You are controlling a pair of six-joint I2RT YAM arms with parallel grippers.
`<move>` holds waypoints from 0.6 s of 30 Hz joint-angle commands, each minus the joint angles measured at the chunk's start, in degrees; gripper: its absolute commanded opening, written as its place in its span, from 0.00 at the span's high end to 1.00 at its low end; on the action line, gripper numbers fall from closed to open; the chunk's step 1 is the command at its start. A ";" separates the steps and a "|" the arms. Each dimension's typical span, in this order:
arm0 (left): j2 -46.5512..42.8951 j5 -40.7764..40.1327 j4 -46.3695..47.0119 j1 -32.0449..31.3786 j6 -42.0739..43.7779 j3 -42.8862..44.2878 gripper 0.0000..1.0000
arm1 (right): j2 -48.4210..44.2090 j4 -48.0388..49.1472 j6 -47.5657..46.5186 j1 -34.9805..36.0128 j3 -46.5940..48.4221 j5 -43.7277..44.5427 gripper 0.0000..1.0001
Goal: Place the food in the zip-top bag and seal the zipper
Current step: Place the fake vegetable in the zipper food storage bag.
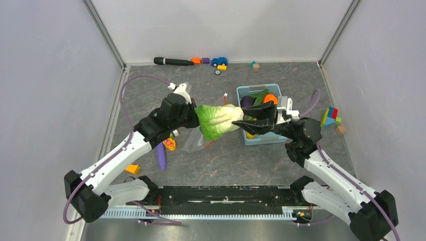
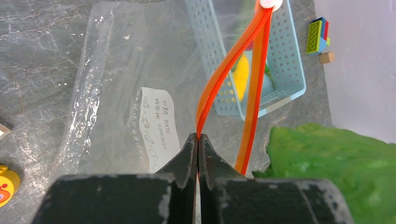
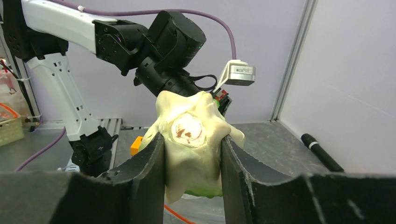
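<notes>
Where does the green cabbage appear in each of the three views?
Top external: the cabbage is in the centre, between the two arms.
Left wrist: lower right corner, only its green leaves show.
Right wrist: centre, its pale stem end faces the camera, clamped in the right gripper.
Shared landmark: the left gripper, shut on the zipper beside the leafy end; in the right wrist view, its arm shows behind the cabbage.

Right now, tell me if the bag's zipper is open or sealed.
Open: the zipper has its two strips bowed apart, one pinched in the left gripper.
</notes>
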 commanded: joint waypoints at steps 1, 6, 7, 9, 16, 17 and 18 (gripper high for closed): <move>-3.55 1.52 3.32 -0.13 -3.60 0.66 0.98 | -0.51 1.69 -6.69 1.01 0.28 2.72 1.00; -5.41 1.87 3.50 -0.13 -4.18 0.28 0.98 | 0.12 -1.00 -8.55 1.01 -2.77 6.65 1.00; -5.58 1.87 3.46 -0.13 -4.15 0.28 0.98 | 0.34 -1.60 -8.47 1.03 -3.30 7.49 1.00; -6.03 1.87 3.32 -0.13 -4.47 0.19 0.98 | 0.43 -2.17 -8.01 1.01 -4.28 8.92 1.00; -6.68 1.63 3.76 -0.13 -5.20 0.01 0.98 | -0.94 -10.54 -12.12 0.98 -3.84 14.42 1.00; -6.62 1.17 3.61 -0.13 -5.20 0.01 0.98 | -1.33 -11.33 -12.73 0.98 -3.87 14.89 1.00; -6.57 0.64 3.30 -0.13 -5.20 0.09 0.98 | -1.81 -12.03 -13.30 0.98 -4.03 15.14 1.00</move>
